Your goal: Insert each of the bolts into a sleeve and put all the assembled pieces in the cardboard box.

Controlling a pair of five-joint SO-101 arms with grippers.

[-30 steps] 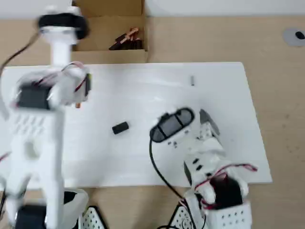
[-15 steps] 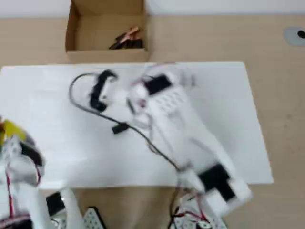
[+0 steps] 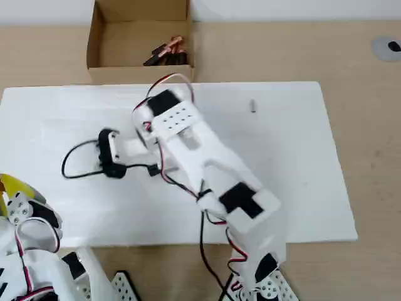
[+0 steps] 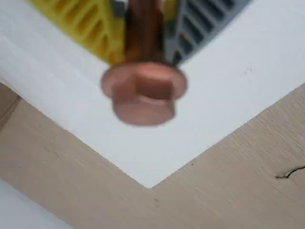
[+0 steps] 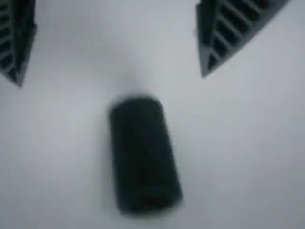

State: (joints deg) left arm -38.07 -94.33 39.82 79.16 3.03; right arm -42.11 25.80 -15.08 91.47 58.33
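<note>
A copper flanged bolt (image 4: pixel 144 90) hangs head-down in my left gripper (image 4: pixel 145 28), which is shut on its shank between a yellow finger (image 4: pixel 81 24) and a grey one. That arm (image 3: pixel 25 213) is at the near left corner of the white mat (image 3: pixel 294 163). My right arm (image 3: pixel 188 144) stretches across the mat's middle toward the left. Its gripper (image 5: pixel 110 78) is open just above a black sleeve (image 5: pixel 143 152), which lies on its side on the mat between the two dark fingers. The cardboard box (image 3: pixel 94 44) stands beyond the mat's far edge, with several assembled pieces (image 3: pixel 166 51) inside.
A small grey item (image 3: pixel 252 106) lies on the mat at the far right. Bare wooden tabletop (image 3: pixel 363 113) surrounds the mat. The right arm's black cable (image 3: pixel 78 169) loops over the mat's left half.
My right arm swung from the mat's near right across to its middle left and now hovers over the sleeve. My left arm drew back from near the box to the near left corner.
</note>
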